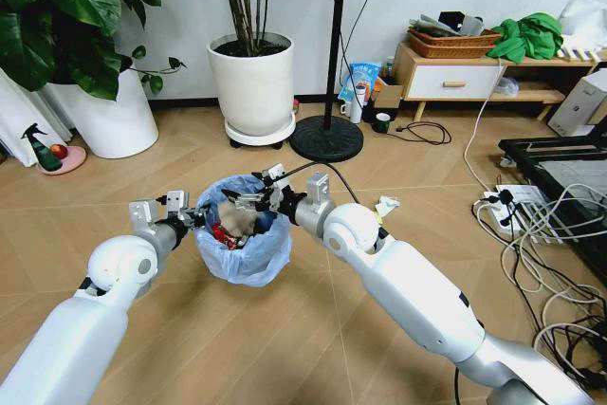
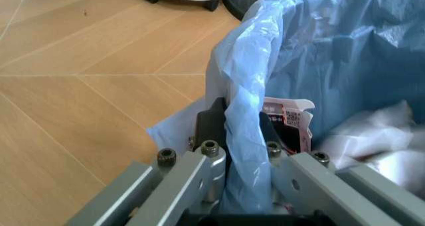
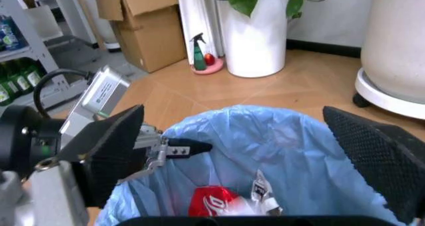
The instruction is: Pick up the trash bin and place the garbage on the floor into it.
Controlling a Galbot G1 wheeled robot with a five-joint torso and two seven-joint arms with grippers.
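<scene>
The trash bin (image 1: 245,246) sits on the floor (image 1: 285,348) in front of the robot, just ahead of the black fan base (image 1: 326,138) and the white plant pot (image 1: 252,82). The left gripper (image 1: 196,218) is at the bin's left rim, its jaws clamped on the rim and the light-blue bag (image 2: 312,61): in the left wrist view one finger lies outside the plastic and the other inside, with the bag's edge pinched between them. The right gripper (image 1: 248,202) hangs over the bin's mouth from the right side, its jaws spread wide apart; in the right wrist view its two black pads (image 3: 113,151) stand on either side of the opening with nothing between them.

The right wrist view looks down into the bin and shows a red can (image 3: 211,204) lying at the bottom beside a white printed scrap. The left wrist view shows a red-and-white printed piece against the inner wall and crumpled white paper further in. From the head view a brownish wad tops the heap in the bin, and a white paper wad (image 1: 386,206) lies on the floor just right of the bin, beside the right arm.
</scene>
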